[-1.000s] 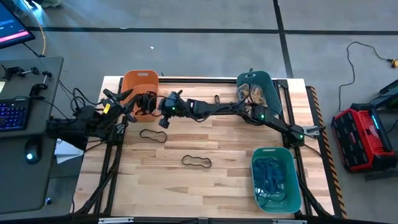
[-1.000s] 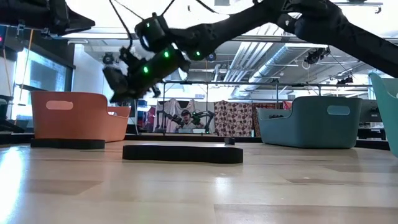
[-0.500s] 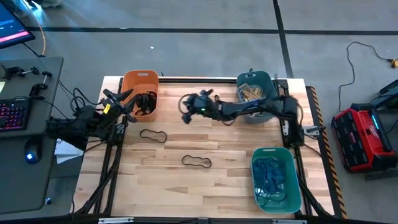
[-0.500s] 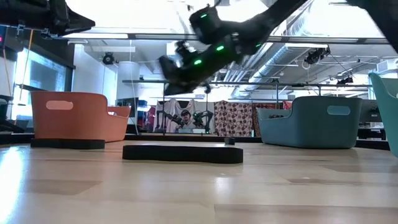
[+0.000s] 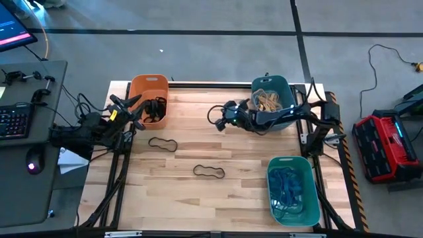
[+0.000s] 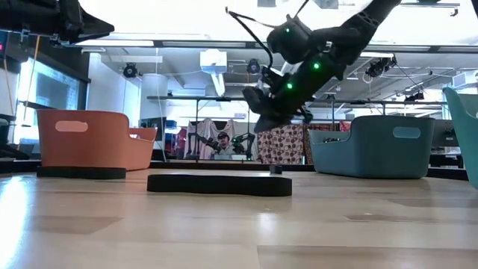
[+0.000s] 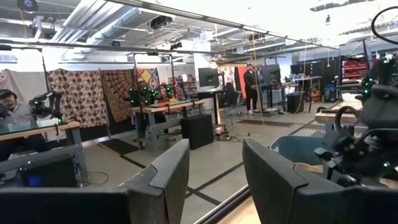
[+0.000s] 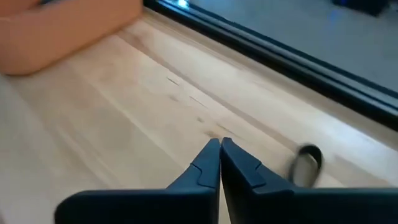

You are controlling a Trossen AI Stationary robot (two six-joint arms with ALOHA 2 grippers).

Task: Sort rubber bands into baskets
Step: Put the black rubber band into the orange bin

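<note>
Right gripper is held above worktop, fingers pressed together, empty, at 9 o'clock of teal basket. Left gripper, fingers parted, is parked by orange basket.

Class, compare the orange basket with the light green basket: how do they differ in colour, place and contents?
The orange basket stands at the table's far left corner and holds black bands; the light green basket stands at the near right corner and holds blue bands. Both are rounded rectangular tubs of similar size.

3 black bands loose; 3 baskets part-filled
</note>
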